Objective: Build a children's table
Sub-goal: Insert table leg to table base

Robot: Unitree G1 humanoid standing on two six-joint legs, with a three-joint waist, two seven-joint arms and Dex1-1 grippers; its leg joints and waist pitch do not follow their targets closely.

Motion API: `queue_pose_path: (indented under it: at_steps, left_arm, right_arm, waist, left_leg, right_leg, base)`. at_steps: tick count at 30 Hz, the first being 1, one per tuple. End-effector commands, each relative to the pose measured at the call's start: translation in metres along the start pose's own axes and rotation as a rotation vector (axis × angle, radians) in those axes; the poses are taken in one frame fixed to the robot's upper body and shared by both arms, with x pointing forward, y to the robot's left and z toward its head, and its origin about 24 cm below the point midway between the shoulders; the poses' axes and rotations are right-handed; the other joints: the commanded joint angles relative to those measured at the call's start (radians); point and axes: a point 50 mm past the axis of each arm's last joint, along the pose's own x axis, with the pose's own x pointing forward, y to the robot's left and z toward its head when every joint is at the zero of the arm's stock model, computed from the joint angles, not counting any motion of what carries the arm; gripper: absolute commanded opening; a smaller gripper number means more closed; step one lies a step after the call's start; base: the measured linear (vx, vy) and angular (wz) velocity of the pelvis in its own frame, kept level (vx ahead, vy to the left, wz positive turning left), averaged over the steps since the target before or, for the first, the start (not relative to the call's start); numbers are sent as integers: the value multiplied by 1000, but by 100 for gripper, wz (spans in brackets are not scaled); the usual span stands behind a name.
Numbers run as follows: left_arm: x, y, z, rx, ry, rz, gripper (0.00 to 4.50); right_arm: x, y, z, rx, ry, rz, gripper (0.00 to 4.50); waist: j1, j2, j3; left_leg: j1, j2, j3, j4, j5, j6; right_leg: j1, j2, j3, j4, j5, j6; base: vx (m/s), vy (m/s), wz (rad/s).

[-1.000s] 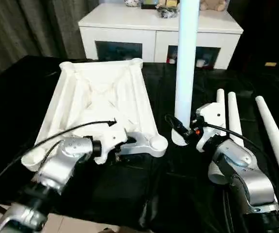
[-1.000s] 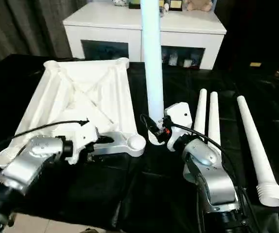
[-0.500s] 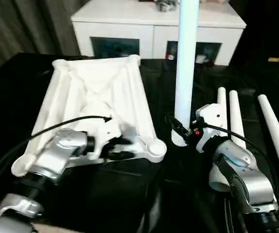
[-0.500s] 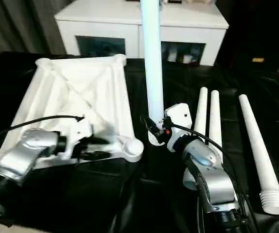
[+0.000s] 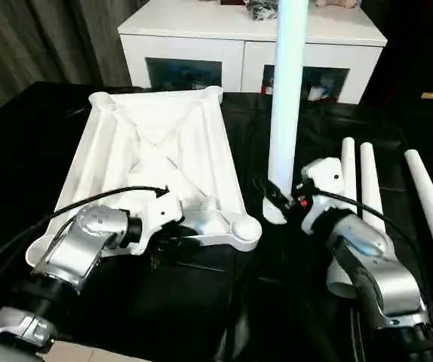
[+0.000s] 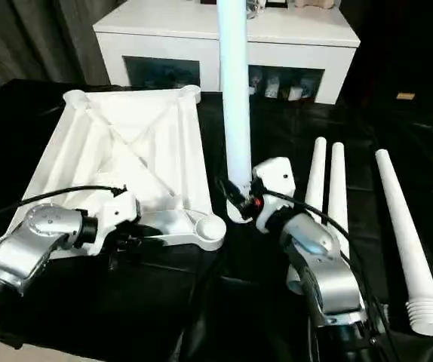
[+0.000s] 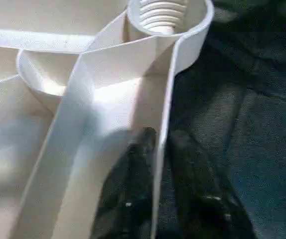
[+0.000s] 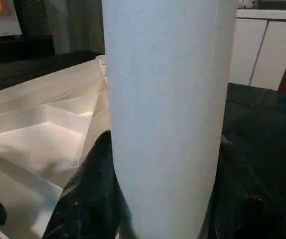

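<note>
The tabletop (image 5: 160,162) is laid underside up on the black-covered bench (image 5: 292,302), towards its left side, with the ribs and round corner sockets exposed. No leg is seated in any socket that can be seen, so assembly is judged to be at its start: all four legs remain to be fitted. The near edge wall of the tabletop is pinched between the closed fingers of the left tool (image 7: 155,164), just short of the near corner socket (image 7: 165,17), whose inner thread is visible. One leg (image 5: 286,105) is held upright in the right tool (image 5: 280,204), its fingers closed around the tube near the lower end, just beside that socket but apart from it. Three further legs (image 6: 401,226) are left lying on the right side of the bench. Beyond the far edge a white cabinet (image 5: 201,45) with glass-fronted shelves is seen, with grey curtains (image 5: 35,38) at the far left.
</note>
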Motion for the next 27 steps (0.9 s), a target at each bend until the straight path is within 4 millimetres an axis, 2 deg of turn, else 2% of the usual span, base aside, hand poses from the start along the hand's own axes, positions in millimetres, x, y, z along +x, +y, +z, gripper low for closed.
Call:
queue_pose_path:
  at_steps: [1,6,9,11,13,14,15,16,18,21,24,27]
  left_arm:
    - [4,-3,-1,29,18,0,36]
    - [8,-6,-2,39,29,4,1]
    - [9,-8,-5,52,49,-1,1]
    - [9,-10,-6,61,63,-6,1]
    - [12,-18,-8,63,70,-26,1]
    - [13,-19,-8,64,67,-24,0]
    - [16,-22,-6,66,54,-22,0]
    - [16,-22,-6,66,54,-22,0]
    - [23,-27,-1,56,19,-28,0]
    - [27,-30,1,65,14,-23,0]
    - [28,-30,3,85,10,14,0]
    - [28,-25,6,35,-17,66,0]
  right_arm:
    - [2,1,3,-6,-19,-1,185]
    - [3,2,2,21,-20,-1,185]
    - [4,2,1,50,-20,2,185]
    - [4,2,1,70,-20,7,185]
    - [5,3,0,166,-16,49,185]
    - [5,4,0,181,-14,60,184]
    - [5,5,-2,209,-2,85,184]
    - [5,5,-2,210,-1,86,184]
    - [5,5,-7,209,31,118,184]
    - [6,5,-8,192,43,127,184]
    - [8,4,-6,191,38,121,184]
    - [9,3,-3,193,31,116,184]
  waist:
    - [2,-1,-65]
    - [2,-2,-69]
    - [-2,-3,-69]
    - [-3,-3,-68]
    - [-5,-1,-66]
    - [-6,-6,-65]
    - [-5,-7,-65]
    - [-4,-4,-65]
    - [-4,-10,-65]
    - [-1,-12,-64]
    - [5,-13,-65]
    - [7,-14,-65]
  left_leg:
    - [22,62,-22,-86,-251,-5]
    - [18,61,-21,-83,-204,9]
    - [18,60,-20,-80,-194,23]
    - [18,61,-20,-80,-201,26]
    - [20,63,-22,-83,-228,24]
    - [20,64,-21,-84,-235,22]
    - [21,64,-21,-84,-238,20]
    - [22,65,-21,-84,-237,18]
    - [21,65,-19,-84,-231,14]
    - [21,64,-17,-83,-226,16]
    - [22,64,-18,-83,-226,14]
    - [23,64,-17,-84,-233,6]
  right_leg:
    - [39,-60,41,-67,-154,-224]
    - [45,-59,39,-58,-78,-238]
    - [46,-60,39,-57,-59,-246]
    - [45,-59,39,-60,-71,-248]
    - [45,-61,39,-63,-112,-248]
    - [44,-60,39,-65,-122,-247]
    - [44,-59,39,-64,-136,-244]
    - [43,-60,39,-64,-139,-242]
    - [41,-59,39,-65,-138,-242]
    - [40,-60,40,-66,-144,-237]
    - [39,-60,40,-68,-161,-223]
    - [37,-59,40,-68,-172,-218]
  base:
    - [0,0,0]
    - [0,0,0]
    - [0,0,0]
    - [0,0,0]
    - [0,0,0]
    - [0,0,0]
    - [0,0,0]
    - [0,0,0]
    - [0,0,0]
    - [0,0,0]
    - [0,0,0]
    - [0,0,0]
